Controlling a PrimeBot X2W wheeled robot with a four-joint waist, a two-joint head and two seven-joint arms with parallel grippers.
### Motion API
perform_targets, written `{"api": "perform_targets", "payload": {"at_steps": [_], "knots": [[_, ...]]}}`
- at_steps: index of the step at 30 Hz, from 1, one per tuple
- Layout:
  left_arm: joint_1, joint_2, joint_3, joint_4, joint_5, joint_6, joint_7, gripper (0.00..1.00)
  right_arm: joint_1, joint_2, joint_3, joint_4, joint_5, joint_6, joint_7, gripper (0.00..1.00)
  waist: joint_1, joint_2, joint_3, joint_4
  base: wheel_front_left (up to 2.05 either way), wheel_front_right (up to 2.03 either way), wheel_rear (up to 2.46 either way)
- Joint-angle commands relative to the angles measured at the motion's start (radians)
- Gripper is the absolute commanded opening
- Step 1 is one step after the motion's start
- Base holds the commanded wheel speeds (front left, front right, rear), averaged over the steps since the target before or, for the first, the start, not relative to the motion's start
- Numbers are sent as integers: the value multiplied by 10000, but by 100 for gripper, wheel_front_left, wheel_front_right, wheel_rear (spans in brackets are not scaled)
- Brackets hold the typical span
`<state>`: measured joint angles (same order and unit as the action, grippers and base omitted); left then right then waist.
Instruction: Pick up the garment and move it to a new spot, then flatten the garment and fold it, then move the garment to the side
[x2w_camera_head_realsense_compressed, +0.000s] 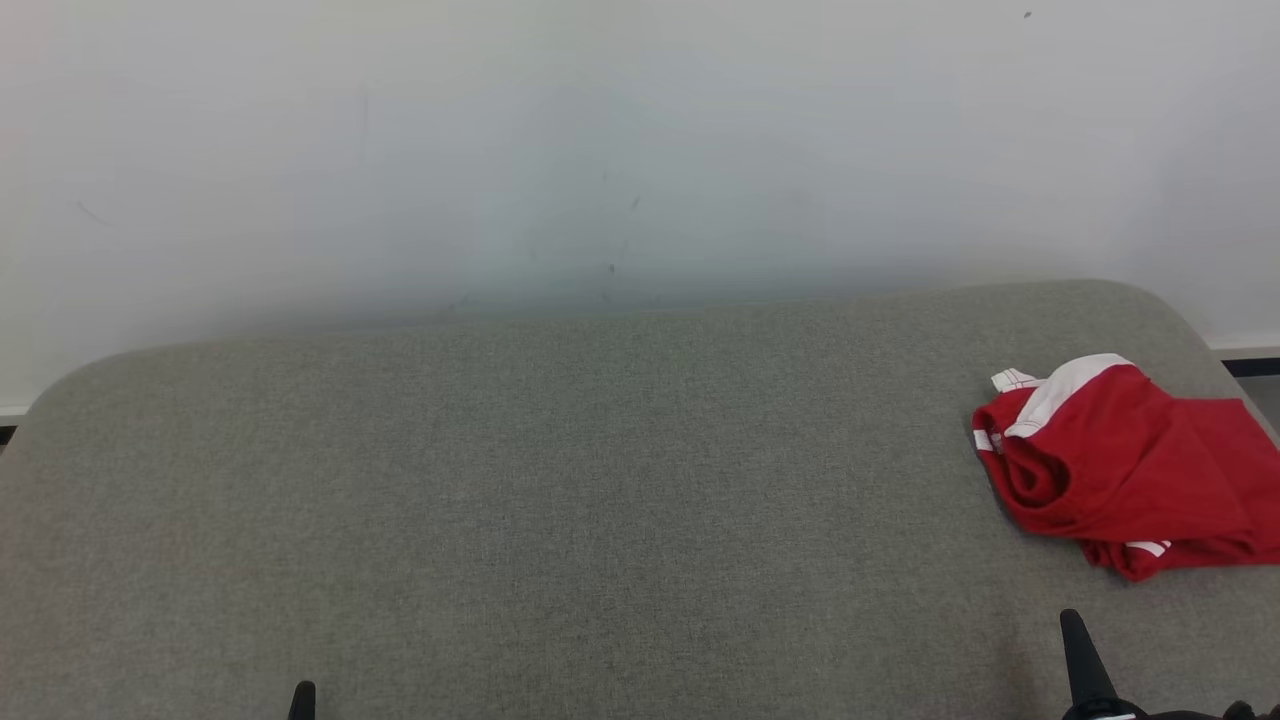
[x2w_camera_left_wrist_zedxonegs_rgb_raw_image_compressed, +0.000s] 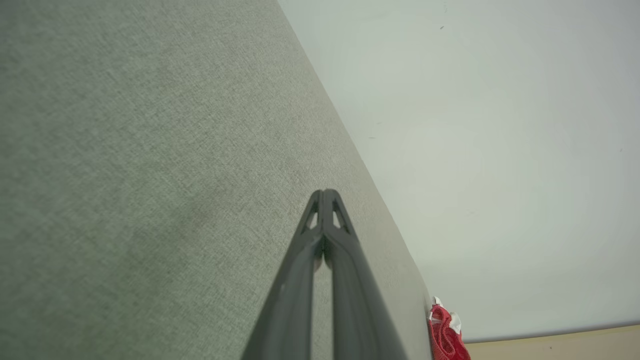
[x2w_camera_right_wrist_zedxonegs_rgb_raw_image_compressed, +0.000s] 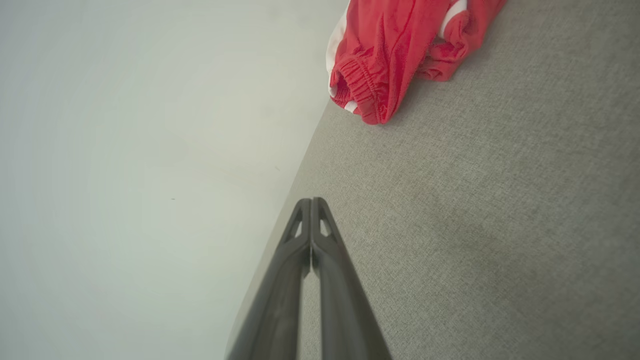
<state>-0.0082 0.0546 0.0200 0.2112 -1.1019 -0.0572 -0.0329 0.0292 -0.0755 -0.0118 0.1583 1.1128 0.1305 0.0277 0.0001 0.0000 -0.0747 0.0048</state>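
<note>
Low, left gripper (x2w_camera_left_wrist_zedxonegs_rgb_raw_image_compressed: 325, 192) closed; right gripper (x2w_camera_right_wrist_zedxonegs_rgb_raw_image_compressed: 311, 201) closed, empty.

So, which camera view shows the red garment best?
The head view: the garment lies there almost whole, crumpled, at the right edge. The right wrist view shows its elastic waistband closer, but its top is cropped. The left wrist view shows a small red sliver.

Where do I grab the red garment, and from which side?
I'd grip the bunched elastic band at the left end of the red garment with the right gripper, coming from the near side. That band is the thickest raised fold and faces the gripper; the rest lies flatter. Its jaws are shut, so open first.
</note>
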Motion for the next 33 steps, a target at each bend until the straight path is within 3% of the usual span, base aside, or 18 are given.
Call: {"api": "perform_targets", "payload": {"at_steps": [1,33], "knots": [[-311,13,53,-35,-320,-55,73,0,-173,-95,-72,-38,281,3,42,0,-1,0,18,-2,0,0,0],[-1041,-19,206,467,-3050,-465,849,0,-533,-114,-687,146,3172,3,293,0,-1,0,387,-26,0,0,0]]}}
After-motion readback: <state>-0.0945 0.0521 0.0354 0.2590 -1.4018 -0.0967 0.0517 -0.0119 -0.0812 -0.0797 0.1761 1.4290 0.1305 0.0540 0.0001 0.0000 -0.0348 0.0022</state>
